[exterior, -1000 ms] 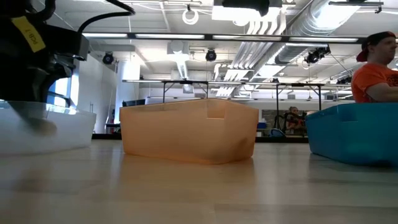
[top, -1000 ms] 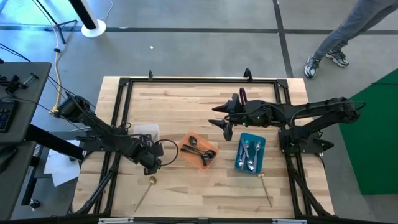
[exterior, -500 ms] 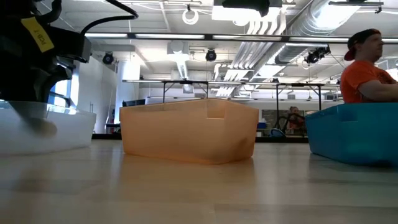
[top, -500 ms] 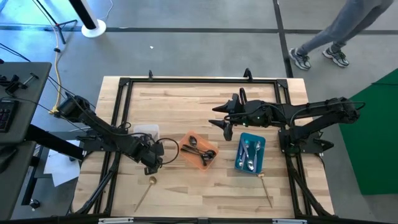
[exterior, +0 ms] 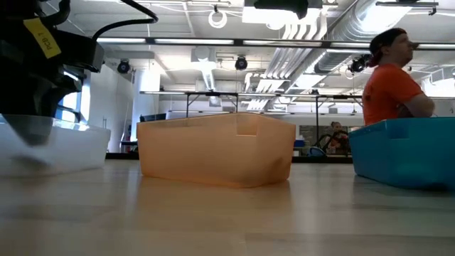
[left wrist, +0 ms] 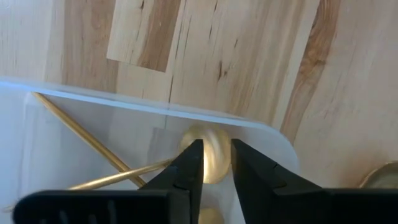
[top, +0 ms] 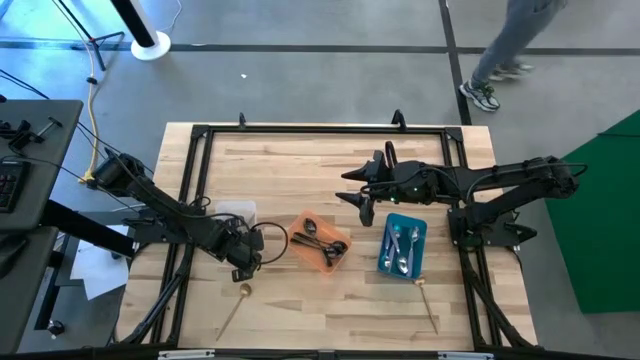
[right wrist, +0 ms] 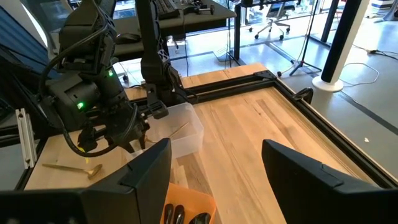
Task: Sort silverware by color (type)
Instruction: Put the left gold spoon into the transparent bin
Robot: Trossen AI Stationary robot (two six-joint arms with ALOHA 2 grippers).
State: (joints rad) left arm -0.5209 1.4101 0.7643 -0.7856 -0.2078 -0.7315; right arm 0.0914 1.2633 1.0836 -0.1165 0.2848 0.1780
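Slightly, the left pincer (left wrist: 216, 163) had spread over the clear tray (left wrist: 124, 124), letting go of a gold spoon (left wrist: 208, 152) that could bounce out.

I get bright, even light from the ceiling strips (exterior: 142, 40) in the low view, with soft shadows on the bench (top: 300, 165). Up close, the clear tray (exterior: 53, 146) and the left arm (exterior: 35, 57) blur. The wrist views are sharp.
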